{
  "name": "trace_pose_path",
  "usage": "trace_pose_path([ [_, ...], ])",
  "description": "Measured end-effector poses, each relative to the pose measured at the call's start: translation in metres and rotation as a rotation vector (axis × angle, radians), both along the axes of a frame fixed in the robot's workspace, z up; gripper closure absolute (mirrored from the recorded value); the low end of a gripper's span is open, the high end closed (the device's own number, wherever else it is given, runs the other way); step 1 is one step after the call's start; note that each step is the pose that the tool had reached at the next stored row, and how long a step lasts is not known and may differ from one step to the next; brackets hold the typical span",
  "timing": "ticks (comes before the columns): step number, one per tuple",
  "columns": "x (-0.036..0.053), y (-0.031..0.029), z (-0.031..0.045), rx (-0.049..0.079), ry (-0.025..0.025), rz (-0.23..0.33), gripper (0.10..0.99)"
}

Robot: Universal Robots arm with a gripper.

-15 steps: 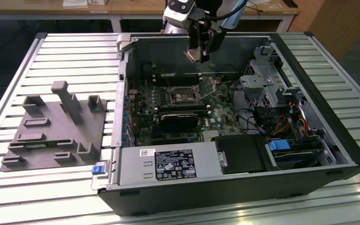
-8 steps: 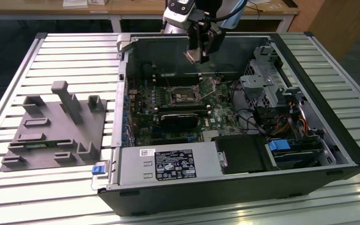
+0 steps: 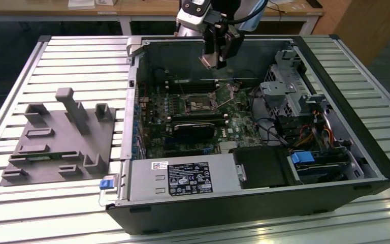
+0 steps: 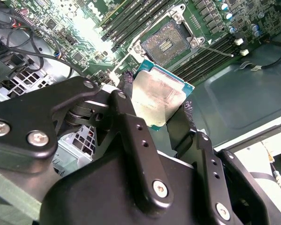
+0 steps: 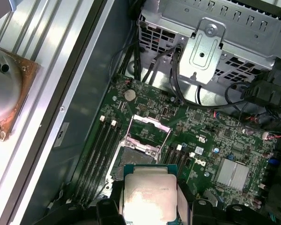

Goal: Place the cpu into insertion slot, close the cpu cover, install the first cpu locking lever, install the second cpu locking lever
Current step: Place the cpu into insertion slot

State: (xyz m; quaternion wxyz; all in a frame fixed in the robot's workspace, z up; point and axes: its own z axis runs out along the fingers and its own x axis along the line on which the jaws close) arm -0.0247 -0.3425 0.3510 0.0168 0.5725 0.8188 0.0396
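My gripper (image 3: pixel 215 60) hangs inside the open computer case, above the far part of the green motherboard (image 3: pixel 181 114). It is shut on the cpu (image 4: pixel 157 96), a flat square chip with a dull silver top, held by two opposite edges between black fingers (image 4: pixel 131 117). In the first wrist view the cpu (image 5: pixel 149 193) sits just short of the insertion slot (image 5: pixel 136 153), whose dark centre lies bare. The cpu cover (image 5: pixel 149 123) stands swung open on the slot's far side. The insertion slot (image 4: pixel 166 43) lies a clear gap below the chip.
Black memory slots (image 5: pixel 98 154) flank the socket. A silver drive cage (image 3: pixel 286 91) with cables fills the case on the exterior view's right. The power supply (image 3: pixel 181 178) lies at the near wall. A grey fixture plate (image 3: pixel 59 137) rests on the slatted table (image 3: pixel 19 66).
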Motion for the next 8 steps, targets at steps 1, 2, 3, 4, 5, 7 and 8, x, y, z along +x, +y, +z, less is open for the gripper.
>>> trace_pose_path([
  [1,0.0,0.0,0.0,0.0,0.0,0.0,0.549],
  [2,0.0,0.0,0.0,0.0,0.0,0.0,0.549],
  [3,0.0,0.0,-0.0001,0.0,-0.0001,-0.001,0.549],
  [4,0.0,0.0,-0.0001,0.0,-0.0001,-0.002,0.549],
  [5,0.0,0.0,-0.0001,0.0,-0.0001,-0.004,0.549],
  [7,0.0,0.0,-0.0002,0.0,-0.0001,-0.012,0.549],
  [8,0.0,0.0,-0.0002,0.0,-0.0002,-0.017,0.549],
])
